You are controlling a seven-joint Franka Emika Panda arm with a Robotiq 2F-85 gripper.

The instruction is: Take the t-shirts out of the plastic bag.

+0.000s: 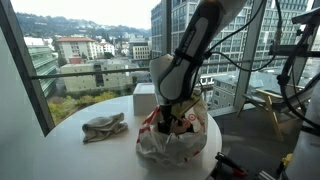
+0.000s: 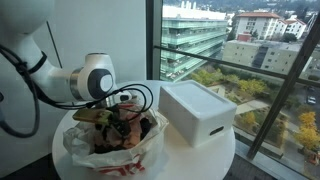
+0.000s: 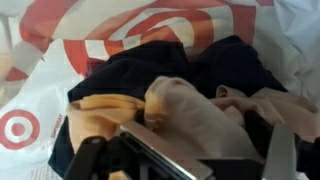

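Windowed high-rise room, round white table (image 1: 75,152). Our gripper (image 3: 182,160) sits spread inside the plastic bag (image 3: 40,60), pinching nothing yet. The tan t-shirt (image 3: 190,110) bunches between its jaws toward twelve o'clock, folds running nine to three, with a navy t-shirt (image 3: 140,65) crumpled beyond. We judge a straight close would catch it.

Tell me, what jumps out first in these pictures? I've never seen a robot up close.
The robot arm bends down over the round table, its pincer plunged into a red-and-white plastic bag holding dark and tan t-shirts. A crumpled cloth lies on the table beside the bag and a white box stands close by. Tall windows behind show city buildings.
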